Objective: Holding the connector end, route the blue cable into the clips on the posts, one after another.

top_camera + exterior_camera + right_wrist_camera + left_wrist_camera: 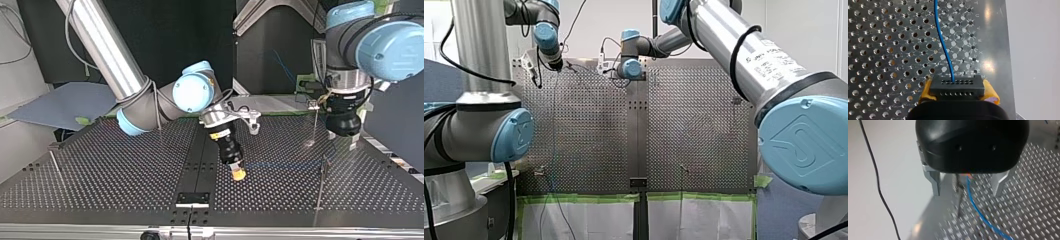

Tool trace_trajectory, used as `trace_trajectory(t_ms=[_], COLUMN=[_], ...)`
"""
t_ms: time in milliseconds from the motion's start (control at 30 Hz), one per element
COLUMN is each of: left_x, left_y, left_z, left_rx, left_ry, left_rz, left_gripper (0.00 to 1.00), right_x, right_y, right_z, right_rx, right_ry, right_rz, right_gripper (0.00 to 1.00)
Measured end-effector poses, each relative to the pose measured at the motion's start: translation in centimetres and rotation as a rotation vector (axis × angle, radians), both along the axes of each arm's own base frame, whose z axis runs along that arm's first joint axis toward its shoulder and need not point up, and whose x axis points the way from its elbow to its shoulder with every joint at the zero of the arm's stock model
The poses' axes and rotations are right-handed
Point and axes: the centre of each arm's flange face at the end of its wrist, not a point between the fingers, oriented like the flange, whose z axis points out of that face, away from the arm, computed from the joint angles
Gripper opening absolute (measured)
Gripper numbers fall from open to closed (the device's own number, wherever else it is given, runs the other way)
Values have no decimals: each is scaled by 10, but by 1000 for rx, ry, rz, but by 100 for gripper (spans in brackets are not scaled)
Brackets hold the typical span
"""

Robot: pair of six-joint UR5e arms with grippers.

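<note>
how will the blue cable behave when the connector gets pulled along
Likely floppy: the cable curves loosely from the connector. Probably light, being so thin. It should trail behind, not hold shape.

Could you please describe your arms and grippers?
My left arm and right arm are silver tubes with light-blue joint caps and black cables. My left gripper is black, domed, with bare metal fingers; my right gripper is black with yellow pads.

Letters T, U, V, W, X line the edge of the silver perforated metal counter (994, 32); print on my right arm's silver tube (724, 37) unreadable
</note>
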Motion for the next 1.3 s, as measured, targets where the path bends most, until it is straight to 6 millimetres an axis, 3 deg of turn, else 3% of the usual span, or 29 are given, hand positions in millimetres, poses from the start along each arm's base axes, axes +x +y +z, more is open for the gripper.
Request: trace_trajectory(t_ms=[233,500,967,1300], left_x=[-16,-20,-2,0], left_y=[-12,-20,-31,-31], left_z=[19,21,-8,-11], left_rx=[63,137,281,356], left_ry=[-49,-43,59,80], left_rz=[-49,-80,-124,-105], left_gripper=[100,100,100,100], right_x=[0,0,0,0], right_y=[0,0,0,0], right_z=[0,0,0,0], right_rx=[0,1,2,2], right_ry=[0,2,3,3], right_rz=[1,1,1,1], right_gripper=[0,0,0,0])
